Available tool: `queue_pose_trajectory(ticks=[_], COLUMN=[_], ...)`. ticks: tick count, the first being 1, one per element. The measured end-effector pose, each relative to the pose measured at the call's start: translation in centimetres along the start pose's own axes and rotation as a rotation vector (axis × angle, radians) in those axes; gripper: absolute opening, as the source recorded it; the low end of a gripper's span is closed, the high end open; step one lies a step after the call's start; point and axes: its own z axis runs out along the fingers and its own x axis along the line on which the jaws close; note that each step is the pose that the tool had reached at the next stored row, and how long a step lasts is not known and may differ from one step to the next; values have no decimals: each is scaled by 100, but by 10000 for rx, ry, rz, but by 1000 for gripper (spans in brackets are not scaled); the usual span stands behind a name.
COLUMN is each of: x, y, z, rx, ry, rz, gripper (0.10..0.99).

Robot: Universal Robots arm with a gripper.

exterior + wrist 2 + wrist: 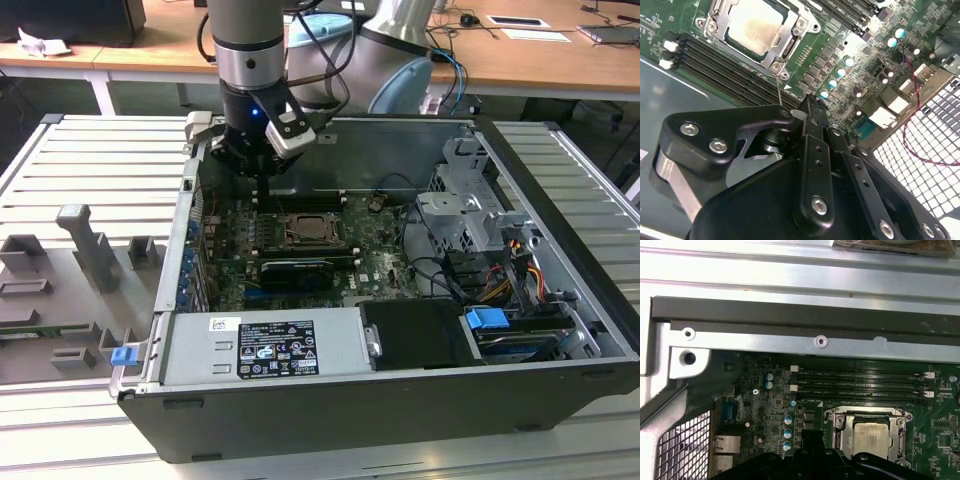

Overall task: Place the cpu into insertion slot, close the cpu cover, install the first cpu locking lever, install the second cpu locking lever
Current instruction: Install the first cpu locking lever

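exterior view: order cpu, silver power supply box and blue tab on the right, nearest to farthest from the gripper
Measured from the gripper:
1. cpu, on the green board, closest.
2. power supply box, along the case edge nearest the camera.
3. blue tab, farthest, at the exterior view's right.

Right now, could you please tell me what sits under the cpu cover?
The cpu shows through the window of the cpu cover; the insertion slot beneath it is hidden.
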Motion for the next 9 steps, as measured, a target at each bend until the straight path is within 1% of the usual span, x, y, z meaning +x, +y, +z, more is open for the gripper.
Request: queue_pose_trajectory(ticks=[9], x=[49], y=[2], z=[-3], rx=[0], ry=[0], rz=[0], gripper=[106])
